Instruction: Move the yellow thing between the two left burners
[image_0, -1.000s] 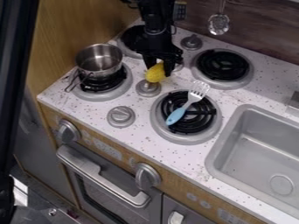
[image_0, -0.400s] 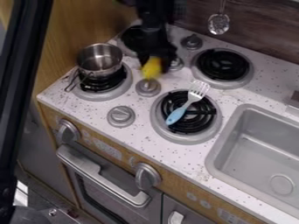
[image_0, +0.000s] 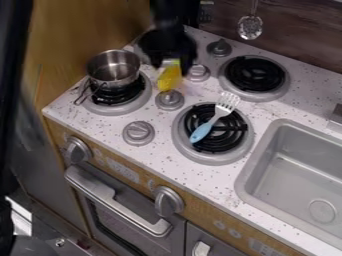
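Note:
The gripper (image_0: 172, 62) hangs at the top, left of centre, over the back left burner's front right side, opening to let go of the yellow thing (image_0: 169, 77). Blurred and pointing downward, the yellow thing shows just above and behind a grey knob (image_0: 169, 100). Whether it touches the counter I cannot tell. The back left burner (image_0: 143, 56) is partly hidden by the arm. On the front left burner (image_0: 139, 102) stands a steel pot (image_0: 114, 68).
A blue-handled fork (image_0: 214, 117) lies across the front right burner (image_0: 212, 158). The back right burner (image_0: 254, 74) is bare. More knobs (image_0: 198, 73) rise from the counter, and a sink (image_0: 294, 170) is at the right.
The gripper and the yellow thing have shifted a little to the left since the first frame, the gripper now opening to let go. Pot and fork have stayed put.

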